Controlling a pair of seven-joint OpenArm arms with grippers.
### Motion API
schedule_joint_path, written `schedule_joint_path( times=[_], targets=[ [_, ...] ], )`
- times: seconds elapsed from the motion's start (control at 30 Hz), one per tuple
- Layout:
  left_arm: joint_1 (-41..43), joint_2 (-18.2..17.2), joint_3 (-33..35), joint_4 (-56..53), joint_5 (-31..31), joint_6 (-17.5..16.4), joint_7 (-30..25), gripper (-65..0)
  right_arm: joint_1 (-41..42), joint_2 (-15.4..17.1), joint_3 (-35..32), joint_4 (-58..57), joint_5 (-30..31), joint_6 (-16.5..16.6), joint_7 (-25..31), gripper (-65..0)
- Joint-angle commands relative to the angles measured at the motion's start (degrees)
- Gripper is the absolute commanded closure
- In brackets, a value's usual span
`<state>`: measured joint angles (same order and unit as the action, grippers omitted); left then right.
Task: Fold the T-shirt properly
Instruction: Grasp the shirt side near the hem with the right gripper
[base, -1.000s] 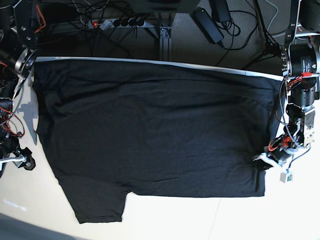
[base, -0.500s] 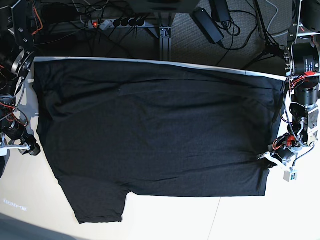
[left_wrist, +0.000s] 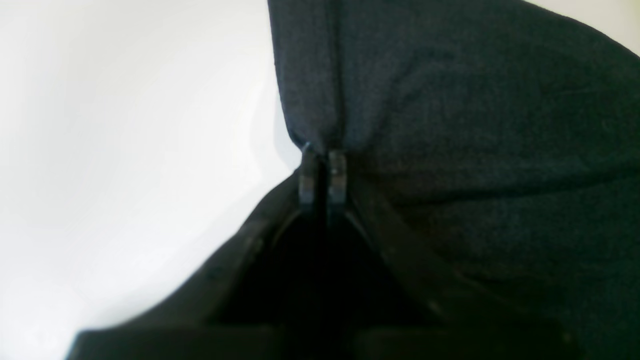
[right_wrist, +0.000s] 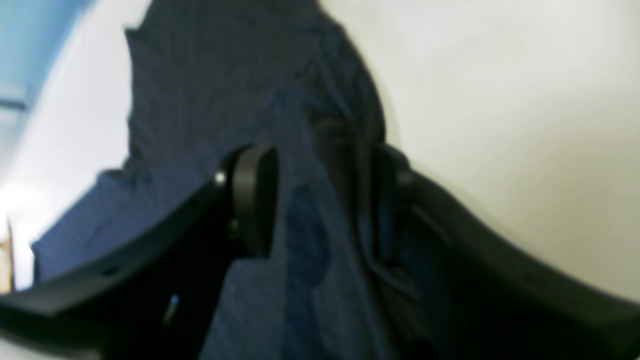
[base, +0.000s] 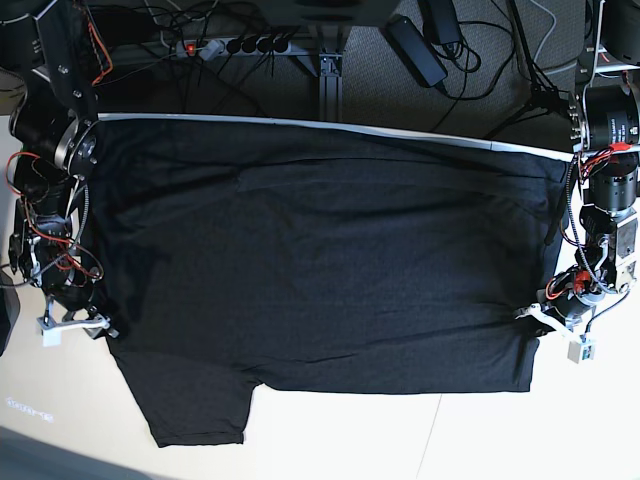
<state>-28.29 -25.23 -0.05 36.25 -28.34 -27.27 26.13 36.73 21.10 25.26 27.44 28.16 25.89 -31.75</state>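
The black T-shirt (base: 320, 260) lies spread flat across the white table (base: 340, 440), print not showing, with one sleeve (base: 195, 410) pointing to the near edge. My left gripper (base: 527, 316) sits at the shirt's right edge. In the left wrist view it (left_wrist: 322, 172) is shut, pinching a tented fold of the cloth (left_wrist: 475, 125). My right gripper (base: 103, 326) is at the shirt's left edge. The right wrist view shows it (right_wrist: 320, 197) open, its pads (right_wrist: 252, 200) standing apart with dark cloth (right_wrist: 210, 75) running between and under them.
Behind the table's far edge (base: 400, 133) lie a power strip (base: 235, 45), a black adapter (base: 415, 50) and tangled cables. Bare white table shows along the near side and at the near left corner (base: 50, 420).
The right arm has swung in from the left, and its gripper now stands over the shirt's left edge. The left gripper stays shut at the right edge. The shirt has barely shifted.
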Motion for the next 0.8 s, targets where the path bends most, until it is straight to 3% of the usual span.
schedule_joint_path(
  times=[0.0,0.2,0.4,0.5,0.63,0.77],
  targets=[
    [-1.0,-0.8,-0.1,0.3,0.7,0.0,1.1,0.0,1.9,0.4,-1.6,0.4,-0.4,1.6,-0.6,-30.2],
    [-1.0,-0.8,-0.1,0.3,0.7,0.0,1.1,0.0,1.8,0.4,-11.3,0.4,-0.1,1.5,-0.8,-30.2],
    [-1.0,-0.8,0.0,0.3,0.7,0.0,1.5,0.0,1.8,0.5,-12.6,0.4,0.3,1.5,-0.8,-29.9],
    [-1.0,-0.8,-0.1,0.3,0.7,0.0,2.0,0.0,1.8,0.5,-12.6,0.4,-0.3,1.5,-0.8,-21.0],
    [-1.0,-0.8,-0.1,0.3,0.4,0.0,1.9,0.0,1.8,0.5,-12.6,0.4,-1.3,1.5,0.1,0.0],
    [-1.2,-1.5,-0.1,0.3,-3.1,-0.1,5.1,0.0,1.8,0.8,-12.6,0.8,-2.3,1.5,0.1,0.0]
  ],
)
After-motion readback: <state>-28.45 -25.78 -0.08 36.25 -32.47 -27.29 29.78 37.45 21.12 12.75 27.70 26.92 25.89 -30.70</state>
